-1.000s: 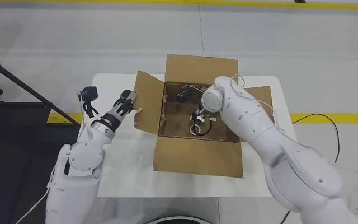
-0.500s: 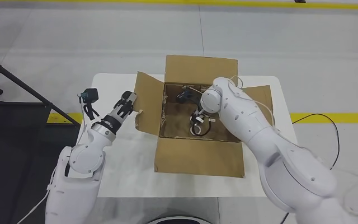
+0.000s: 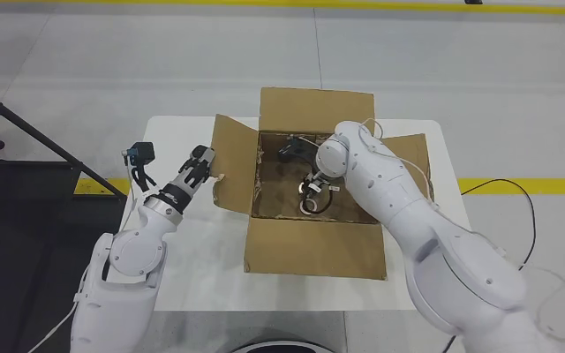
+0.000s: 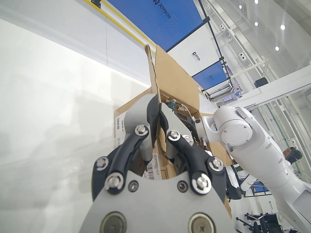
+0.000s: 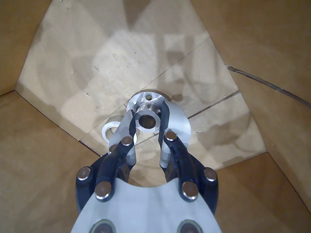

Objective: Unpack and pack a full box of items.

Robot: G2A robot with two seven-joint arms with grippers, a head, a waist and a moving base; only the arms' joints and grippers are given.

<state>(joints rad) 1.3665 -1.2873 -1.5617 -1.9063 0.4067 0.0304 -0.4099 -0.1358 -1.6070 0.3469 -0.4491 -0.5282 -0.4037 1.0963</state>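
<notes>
Right wrist view: right pincer [image 5: 148, 120] tight around metal flanged sleeve [image 5: 145, 107] inside cardboard box [image 5: 243, 25]; left pincer [image 4: 159, 107] tight on flap [image 4: 175, 78].

box [image 3: 313, 249] walls crowd right tool [image 5: 148, 114], top open

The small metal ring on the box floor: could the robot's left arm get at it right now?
Probably not. The left gripper is shut on a flap of the box, outside its wall, and the right arm occupies the opening above the ring.
</notes>
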